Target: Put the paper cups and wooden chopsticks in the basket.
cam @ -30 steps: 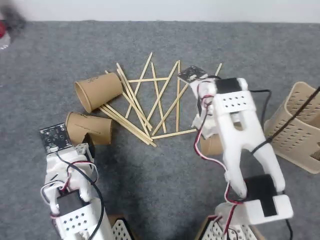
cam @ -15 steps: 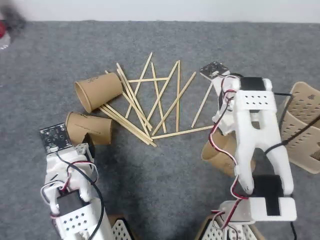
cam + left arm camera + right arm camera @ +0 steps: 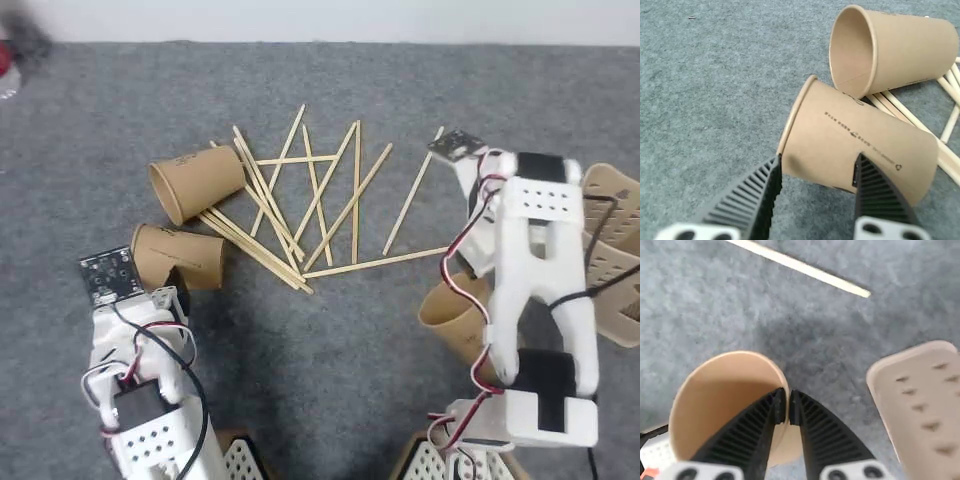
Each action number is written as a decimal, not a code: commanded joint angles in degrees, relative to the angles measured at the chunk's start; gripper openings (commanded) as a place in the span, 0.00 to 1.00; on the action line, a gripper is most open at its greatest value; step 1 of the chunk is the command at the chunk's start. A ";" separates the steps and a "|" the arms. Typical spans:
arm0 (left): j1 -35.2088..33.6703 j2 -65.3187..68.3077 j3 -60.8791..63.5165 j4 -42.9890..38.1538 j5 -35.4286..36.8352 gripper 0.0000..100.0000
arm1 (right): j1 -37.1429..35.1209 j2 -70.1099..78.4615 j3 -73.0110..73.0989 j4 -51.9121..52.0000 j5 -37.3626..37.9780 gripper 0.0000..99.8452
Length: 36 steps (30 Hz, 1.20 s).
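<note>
Okay, right gripper (image 3: 785, 401) is pinched almost closed on the rim of one paper cup, the held cup (image 3: 715, 400), with one finger inside the mouth and one outside. From above, the held cup (image 3: 455, 320) hangs tilted under the right arm, mouth open up and to the left. Can't tell if it clears the grey carpet (image 3: 320, 380). The beige perforated basket (image 3: 622, 300) is just beside it on the arm's outer side, leaning over; the cup is outside it, not in.

Left gripper (image 3: 817, 166) has its jaws wide, one at the rim and one over the side wall of the near cup (image 3: 860, 145), which lies on its side on the carpet. Can't tell if the pads touch it. The far cup (image 3: 890, 47) lies on its side just past it, mouth facing the same way.

The chopsticks (image 3: 310, 200) are a loose crisscross pile in the middle of the carpet, a few running alongside both lying cups. A single chopstick (image 3: 413, 205) lies apart from the pile, nearer the right arm.
</note>
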 commanded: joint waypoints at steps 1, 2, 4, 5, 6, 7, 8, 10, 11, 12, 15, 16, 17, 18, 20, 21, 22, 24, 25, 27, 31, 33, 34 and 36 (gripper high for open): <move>0.00 -0.53 -0.31 0.00 0.09 0.23 | 0.31 -4.88 -12.84 6.90 0.44 0.01; 0.00 -0.53 -0.31 0.00 0.09 0.23 | 0.57 -6.37 -15.91 7.78 0.44 0.01; 0.00 -0.53 -0.31 0.00 0.09 0.23 | 1.63 -10.33 -20.57 7.78 0.44 0.01; 0.00 -0.53 -0.31 0.00 0.09 0.23 | 2.51 -12.79 -22.07 7.60 0.44 0.01; 0.00 -0.53 -0.31 0.00 0.09 0.23 | 2.95 -15.16 -23.12 7.60 0.44 0.01; 0.00 -0.53 -0.31 0.00 0.09 0.23 | 3.12 -17.71 -24.09 7.60 0.62 0.01; 0.00 -0.53 -0.31 0.00 0.09 0.23 | 3.21 -20.09 -24.70 7.60 0.62 0.01; 0.00 -0.53 -0.31 0.00 0.09 0.23 | 3.30 -24.84 -25.32 7.43 0.70 0.01; 0.00 -0.53 -0.31 0.00 0.09 0.23 | 3.38 -27.03 -25.49 6.90 0.70 0.01; 0.00 -0.53 -0.31 0.00 0.09 0.23 | 3.74 -29.23 -25.58 6.37 0.79 0.01; 0.00 -0.53 -0.31 0.00 0.09 0.23 | 8.04 -35.74 -25.58 3.47 0.70 0.01; 0.00 -0.53 -0.31 0.09 0.09 0.23 | 10.59 -37.85 -25.58 2.15 0.62 0.01; 0.00 -0.53 -0.31 0.09 0.09 0.23 | 13.49 -39.69 -25.58 0.57 0.53 0.01; 0.00 -0.53 -0.31 0.09 0.09 0.23 | 17.10 -41.10 -25.58 -1.19 0.44 0.01; 0.00 -0.53 -0.31 0.09 0.09 0.23 | 24.84 -43.12 -25.05 -4.88 0.26 0.01; 0.00 -0.53 -0.31 0.09 0.09 0.23 | 28.53 -43.30 -24.62 -6.90 -0.35 0.01; 0.00 -0.53 -0.31 0.09 0.09 0.23 | 31.78 -43.30 -24.18 -9.01 -1.49 0.01; 0.00 -0.53 -0.31 0.09 0.09 0.23 | 37.23 -43.12 -21.80 -14.02 -4.66 0.01; 0.00 -0.53 -0.31 0.09 0.09 0.23 | 39.16 -43.21 -19.60 -17.10 -5.63 0.01; 0.00 -0.53 -0.31 0.09 0.09 0.23 | 41.89 -43.30 -15.30 -23.08 -7.30 0.01; 0.00 -0.53 -0.31 0.09 0.09 0.23 | 44.44 -43.21 -6.15 -30.99 -8.79 0.01; 0.00 -0.53 -0.31 0.09 0.09 0.23 | 45.05 -43.21 -1.32 -34.15 -8.88 0.01; 0.00 -0.53 -0.31 0.09 0.09 0.23 | 45.23 -43.21 1.23 -35.47 -8.88 0.01; 0.00 -0.53 -0.31 0.09 0.09 0.23 | 45.23 -43.21 5.27 -37.67 -8.97 0.01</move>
